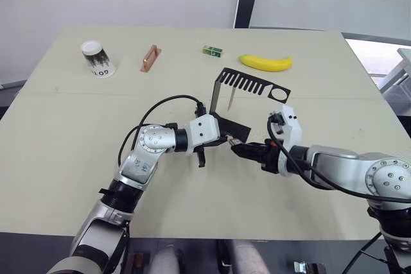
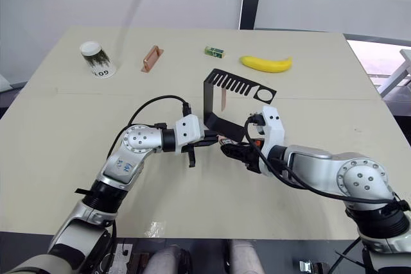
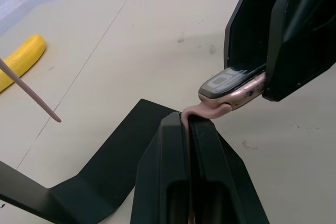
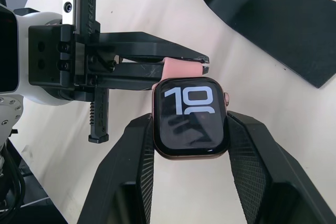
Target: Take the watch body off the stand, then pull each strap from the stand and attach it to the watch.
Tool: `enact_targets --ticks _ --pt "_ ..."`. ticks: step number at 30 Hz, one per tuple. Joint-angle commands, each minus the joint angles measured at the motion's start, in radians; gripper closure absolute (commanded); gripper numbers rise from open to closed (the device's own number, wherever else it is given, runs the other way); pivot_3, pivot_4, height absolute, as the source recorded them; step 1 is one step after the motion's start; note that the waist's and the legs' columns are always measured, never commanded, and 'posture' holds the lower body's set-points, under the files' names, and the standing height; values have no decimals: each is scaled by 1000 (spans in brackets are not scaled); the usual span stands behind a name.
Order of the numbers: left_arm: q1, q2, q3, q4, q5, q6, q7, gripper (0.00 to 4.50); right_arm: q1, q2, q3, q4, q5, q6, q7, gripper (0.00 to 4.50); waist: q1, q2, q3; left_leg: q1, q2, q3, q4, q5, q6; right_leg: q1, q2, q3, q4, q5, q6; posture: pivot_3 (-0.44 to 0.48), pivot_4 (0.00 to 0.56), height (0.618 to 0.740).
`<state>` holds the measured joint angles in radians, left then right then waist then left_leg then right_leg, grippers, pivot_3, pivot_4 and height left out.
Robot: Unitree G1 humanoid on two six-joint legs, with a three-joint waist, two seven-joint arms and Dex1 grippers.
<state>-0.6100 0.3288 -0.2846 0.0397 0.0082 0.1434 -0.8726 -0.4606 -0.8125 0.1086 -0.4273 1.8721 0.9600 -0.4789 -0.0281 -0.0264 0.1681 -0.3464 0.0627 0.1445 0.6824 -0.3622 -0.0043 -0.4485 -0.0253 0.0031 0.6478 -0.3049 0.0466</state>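
Observation:
The watch body (image 4: 191,116), square with a dark face showing white digits and a rose-gold rim, sits clamped between the fingers of my right gripper (image 4: 190,120), just in front of the stand's base. My left gripper (image 3: 187,120) is shut on a salmon-pink strap (image 3: 207,111), and the strap's bent end touches the edge of the watch body (image 3: 227,81). Behind both grippers stands the black stand (image 1: 247,85). A second pink strap (image 1: 230,101) hangs down from its comb-like top arm. The two grippers (image 1: 231,144) meet tip to tip near the table's middle.
Along the far side of the table lie a yellow banana (image 1: 265,63), a small green box (image 1: 212,51), a copper-coloured bar (image 1: 150,58) and an upside-down paper cup (image 1: 98,58). The stand's flat base (image 4: 273,19) lies close behind the grippers.

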Motion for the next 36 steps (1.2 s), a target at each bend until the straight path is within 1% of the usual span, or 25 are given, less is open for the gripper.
enact_targets --ticks 1,17,26,29,30,32,33,34,35,36 --pt "-7 -33 -48 -64 -7 -11 -7 4434 -43 25 0 -50 70 -32 15 2982 0 0 0 0 0 0 0 0 0 0 0 0 0 0 0 0 150 740" --pt "-6 -34 -49 -63 -6 -8 -3 4434 -45 14 -2 -53 74 -27 17 2982 0 0 0 0 0 0 0 0 0 0 0 0 0 0 0 0 150 740" --pt "12 11 -19 -94 -36 -6 -39 4434 -10 -15 -26 -30 19 -6 71 2982 -1 0 0 0 0 0 0 0 0 0 0 0 0 0 0 0 150 740" --pt "23 50 1 -111 -63 1 -79 3609 -8 -29 -35 -32 -8 4 107 2982 0 0 0 0 0 0 0 0 0 0 0 0 0 0 0 0 150 740" --pt "28 63 6 -119 -72 6 -90 3067 -8 -37 -37 -36 -22 11 125 2982 -1 0 0 0 0 0 0 0 0 0 0 0 0 0 0 0 150 740" --pt "40 98 22 -144 -99 31 -123 2215 -6 -58 -46 -50 -50 26 168 2982 -1 0 0 -1 0 0 0 0 0 0 0 0 -1 0 0 0 150 740" --pt "47 118 33 -155 -115 42 -139 1652 -8 -70 -48 -58 -72 36 195 2982 -2 0 0 0 0 0 0 0 0 0 0 0 -1 0 0 0 150 740" --pt "51 136 40 -165 -126 50 -150 1181 -10 -80 -49 -62 -90 44 219 2982 -3 0 0 0 1 0 0 0 0 0 0 0 0 0 0 0 150 740" --pt "57 164 51 -173 -139 48 -172 821 -15 -96 -47 -70 -120 58 252 2982 -3 0 0 0 0 0 0 0 0 0 0 0 0 0 0 0 150 740" --pt "63 192 65 -177 -153 48 -191 285 -16 -117 -46 -85 -161 74 296 2982 -4 0 0 0 1 0 0 0 0 0 0 0 0 0 0 0 150 740"
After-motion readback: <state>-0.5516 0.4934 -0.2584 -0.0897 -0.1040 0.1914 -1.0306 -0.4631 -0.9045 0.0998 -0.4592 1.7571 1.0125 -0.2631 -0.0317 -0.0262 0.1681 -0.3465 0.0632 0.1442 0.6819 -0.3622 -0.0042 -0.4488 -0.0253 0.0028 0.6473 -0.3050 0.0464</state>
